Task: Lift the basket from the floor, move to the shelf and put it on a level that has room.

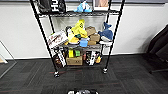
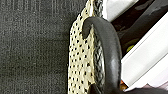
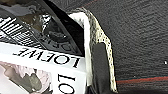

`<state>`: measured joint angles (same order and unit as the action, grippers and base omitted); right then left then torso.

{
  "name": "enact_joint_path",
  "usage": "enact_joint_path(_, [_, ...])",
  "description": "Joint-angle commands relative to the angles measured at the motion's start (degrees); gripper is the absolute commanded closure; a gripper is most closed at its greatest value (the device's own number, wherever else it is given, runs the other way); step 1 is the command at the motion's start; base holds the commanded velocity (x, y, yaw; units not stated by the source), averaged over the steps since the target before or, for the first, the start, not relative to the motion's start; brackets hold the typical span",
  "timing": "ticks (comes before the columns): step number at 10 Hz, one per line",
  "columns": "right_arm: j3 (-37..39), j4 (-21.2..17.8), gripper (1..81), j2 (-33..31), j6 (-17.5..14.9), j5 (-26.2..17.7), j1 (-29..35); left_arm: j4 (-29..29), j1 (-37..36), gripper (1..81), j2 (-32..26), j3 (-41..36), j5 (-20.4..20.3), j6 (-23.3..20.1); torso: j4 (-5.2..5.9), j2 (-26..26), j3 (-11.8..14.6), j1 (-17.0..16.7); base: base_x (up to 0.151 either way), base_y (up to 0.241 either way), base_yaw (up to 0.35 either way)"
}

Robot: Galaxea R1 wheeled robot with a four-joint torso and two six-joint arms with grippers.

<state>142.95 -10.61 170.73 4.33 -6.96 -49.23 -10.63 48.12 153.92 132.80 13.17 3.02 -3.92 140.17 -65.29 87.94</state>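
Observation:
The shelf is a tall black rack on small wheels, standing straight ahead against the white wall. A tier high up holds a black bag and a blue plush. The tiers below are packed with plush toys and boxes. The basket sits very close in the left wrist view, with a cream woven wall and a dark loop handle over dark carpet floor. The right wrist view has the basket's other end and its dark handle, with a LOEWE magazine inside the basket.
Dark carpet stretches between me and the rack. A dark chair-like shape stands at the right edge. A thin metal frame leans at the left. A red line runs across the carpet.

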Motion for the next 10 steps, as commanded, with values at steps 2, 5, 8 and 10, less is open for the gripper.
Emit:
enact_joint_path(2, [-0.6,-1.5,81.1,-0.5,0.2,-2.3,6.1,-2.3,-7.9,81.1,-3.3,-3.7,2.6,0.3,0.00,0.0,0.0,0.0,0.000,0.000,0.000])
enact_joint_path(5, [-0.7,-2.9,81.1,-1.0,0.2,-2.3,5.7,-3.9,-6.8,81.1,-4.3,-4.9,3.8,0.3,0.00,0.0,0.0,0.0,0.000,0.000,0.000])
enact_joint_path(8, [-5.5,-4.0,81.1,-4.0,0.2,-2.3,5.6,-3.9,-6.7,81.1,-4.1,-5.2,4.0,0.3,0.00,-5.9,0.0,-3.8,0.000,0.000,0.000])
enact_joint_path(10, [-14.9,-5.2,81.1,-10.0,0.3,-1.5,5.1,-3.9,-6.7,81.1,-4.2,-5.3,4.0,0.3,0.00,-8.5,0.0,-5.4,0.000,0.000,0.000])
